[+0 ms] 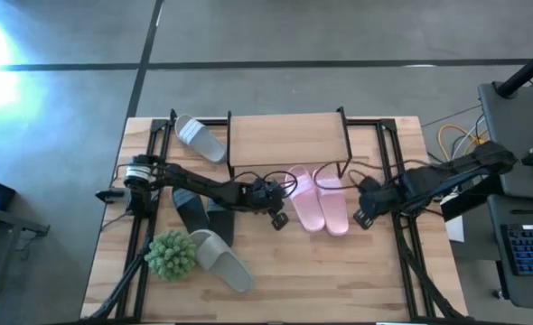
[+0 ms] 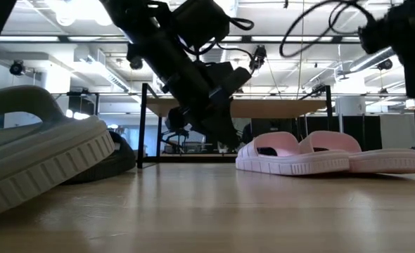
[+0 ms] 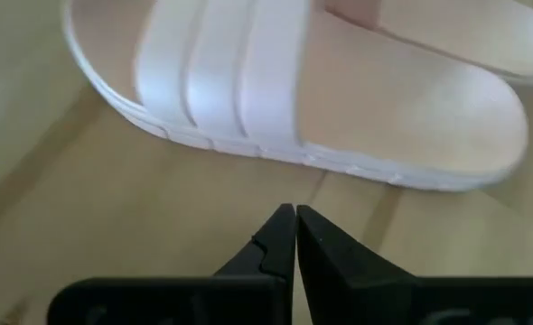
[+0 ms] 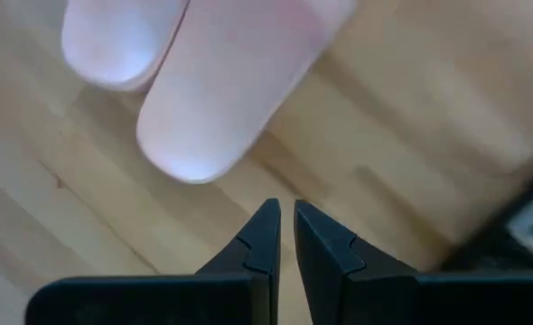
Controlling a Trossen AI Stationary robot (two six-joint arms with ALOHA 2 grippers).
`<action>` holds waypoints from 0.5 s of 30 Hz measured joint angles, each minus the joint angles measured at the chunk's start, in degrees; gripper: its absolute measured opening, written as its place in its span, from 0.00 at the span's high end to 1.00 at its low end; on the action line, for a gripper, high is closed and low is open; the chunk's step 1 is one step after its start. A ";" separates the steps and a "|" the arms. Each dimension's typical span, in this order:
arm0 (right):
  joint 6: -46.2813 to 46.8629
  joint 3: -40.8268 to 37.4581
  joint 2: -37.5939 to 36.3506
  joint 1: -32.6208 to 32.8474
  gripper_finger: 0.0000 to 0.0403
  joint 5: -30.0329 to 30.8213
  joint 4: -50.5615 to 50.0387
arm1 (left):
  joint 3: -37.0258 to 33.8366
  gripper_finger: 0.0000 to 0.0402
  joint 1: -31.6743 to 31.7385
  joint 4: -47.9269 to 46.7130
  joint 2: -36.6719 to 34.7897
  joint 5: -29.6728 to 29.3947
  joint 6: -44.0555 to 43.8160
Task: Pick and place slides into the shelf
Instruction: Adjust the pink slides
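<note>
The two pale pink slides [image 1: 307,200] [image 1: 333,202] lie side by side on the table, soles down, just in front of the shelf [image 1: 285,135]. My left gripper [image 1: 278,218] is shut and hovers close by the left pink slide's [image 3: 294,90] outer side, touching nothing. My right gripper [image 1: 364,218] is shut and stays to the right of the pair, with the pink slide ends [image 4: 221,81] ahead of its fingers. The black slides [image 1: 194,213] lie under my left arm. One grey-white slide [image 1: 201,139] lies left of the shelf, the other [image 1: 221,261] near the front.
A green spiky plant ball [image 1: 170,255] sits at the near left, next to the front grey-white slide [image 2: 39,158]. Black frame rails run along both table sides [image 1: 149,208] [image 1: 402,226]. Bare wood lies in front of the pink slides [image 2: 292,156].
</note>
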 joint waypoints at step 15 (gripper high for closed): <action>3.33 -11.49 3.93 2.79 0.93 -3.29 17.82 | -1.11 1.00 -1.17 -8.01 -2.01 -0.14 -0.03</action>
